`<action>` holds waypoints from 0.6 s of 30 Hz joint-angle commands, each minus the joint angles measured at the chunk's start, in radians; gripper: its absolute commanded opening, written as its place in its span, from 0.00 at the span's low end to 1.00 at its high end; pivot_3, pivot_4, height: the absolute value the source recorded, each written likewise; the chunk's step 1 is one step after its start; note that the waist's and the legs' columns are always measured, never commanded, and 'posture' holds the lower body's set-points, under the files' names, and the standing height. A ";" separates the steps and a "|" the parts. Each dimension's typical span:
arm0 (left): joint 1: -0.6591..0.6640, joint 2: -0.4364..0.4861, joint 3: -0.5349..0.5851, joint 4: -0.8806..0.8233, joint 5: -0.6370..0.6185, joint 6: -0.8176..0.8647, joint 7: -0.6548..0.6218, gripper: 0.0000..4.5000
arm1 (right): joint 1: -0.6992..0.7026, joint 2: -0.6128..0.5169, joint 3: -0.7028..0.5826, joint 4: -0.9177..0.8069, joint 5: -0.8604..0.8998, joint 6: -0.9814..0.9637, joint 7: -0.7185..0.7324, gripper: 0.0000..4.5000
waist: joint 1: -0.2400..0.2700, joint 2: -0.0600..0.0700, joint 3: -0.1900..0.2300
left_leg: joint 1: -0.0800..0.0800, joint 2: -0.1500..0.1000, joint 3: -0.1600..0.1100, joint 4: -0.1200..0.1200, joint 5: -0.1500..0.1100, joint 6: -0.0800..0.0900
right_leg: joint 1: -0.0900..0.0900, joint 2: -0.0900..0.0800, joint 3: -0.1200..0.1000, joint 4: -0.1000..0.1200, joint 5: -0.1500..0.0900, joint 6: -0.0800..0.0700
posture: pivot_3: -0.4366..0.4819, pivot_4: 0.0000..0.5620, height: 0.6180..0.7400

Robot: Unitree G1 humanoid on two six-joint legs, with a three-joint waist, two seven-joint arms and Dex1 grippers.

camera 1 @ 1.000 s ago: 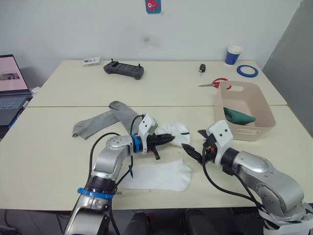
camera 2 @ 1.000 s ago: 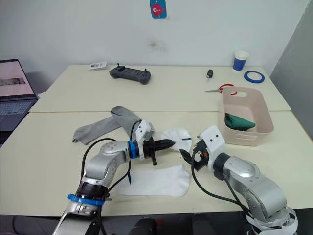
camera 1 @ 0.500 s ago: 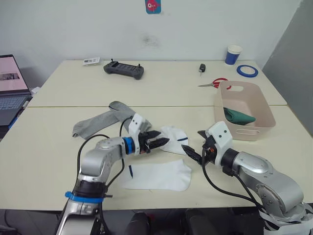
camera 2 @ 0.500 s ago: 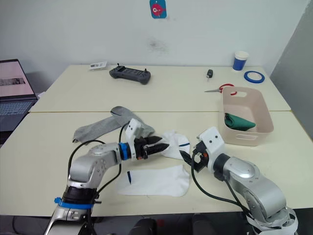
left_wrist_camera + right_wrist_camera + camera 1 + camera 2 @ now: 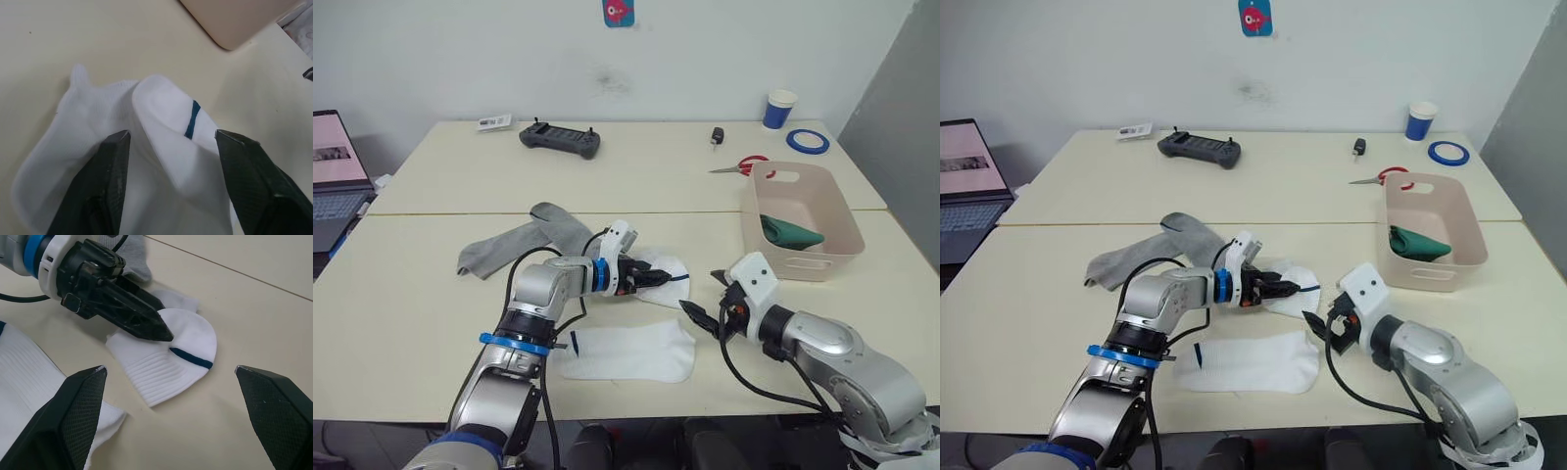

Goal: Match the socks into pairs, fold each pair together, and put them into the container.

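On the smooth table [image 5: 431,313], the left gripper's jaws gape around a crumpled ribbed white sock [image 5: 168,357].

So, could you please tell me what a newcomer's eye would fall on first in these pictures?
Probably the two grippers meeting mid-table: the left gripper, jaws open, straddles a crumpled white sock with a thin navy stripe, while the right gripper hovers open just beside it. A second flat white sock lies at the near edge, and the pale pinkish-beige plastic tub on the right holds a dark green sock bundle.
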 commanded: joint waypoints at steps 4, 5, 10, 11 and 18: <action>-0.006 -0.018 -0.005 -0.050 -0.021 -0.050 -0.047 0.14 | -0.006 -0.005 -0.001 -0.038 -0.008 -0.027 0.004 1.00 | 0.000 0.000 0.000 | 0.000 0.000 0.000 0.000 0.000 0.000 | 0.000 0.000 0.000 0.000 0.000 0.000 | 0.48 0.27 1.00; -0.005 -0.020 -0.004 -0.063 -0.024 -0.054 -0.048 0.06 | -0.008 -0.006 0.000 -0.037 -0.009 -0.028 0.005 1.00 | 0.000 0.000 0.000 | 0.000 0.000 0.000 0.000 0.000 0.000 | 0.000 0.000 0.000 0.000 0.000 0.000 | 0.48 0.27 1.00; 0.000 -0.025 0.006 -0.161 -0.061 -0.047 -0.071 0.00 | -0.006 -0.011 -0.002 -0.034 -0.014 -0.029 0.010 1.00 | 0.000 0.000 0.000 | 0.000 0.000 0.000 0.000 0.000 0.000 | 0.000 0.000 0.000 0.000 0.000 0.000 | 0.48 0.27 1.00; 0.001 -0.035 0.014 -0.201 -0.088 -0.033 -0.072 0.00 | -0.004 -0.014 -0.004 -0.036 -0.015 -0.029 0.011 1.00 | 0.000 0.000 0.000 | 0.000 0.000 0.000 0.000 0.000 0.000 | 0.000 0.000 0.000 0.000 0.000 0.000 | 0.48 0.27 1.00; -0.031 -0.137 0.142 -0.352 -0.260 0.079 0.049 0.00 | -0.019 -0.020 -0.049 -0.031 -0.018 -0.023 0.005 1.00 | 0.001 0.000 0.000 | 0.000 0.000 0.000 0.000 0.000 0.000 | 0.000 0.000 0.000 0.000 0.000 0.000 | 0.48 0.27 1.00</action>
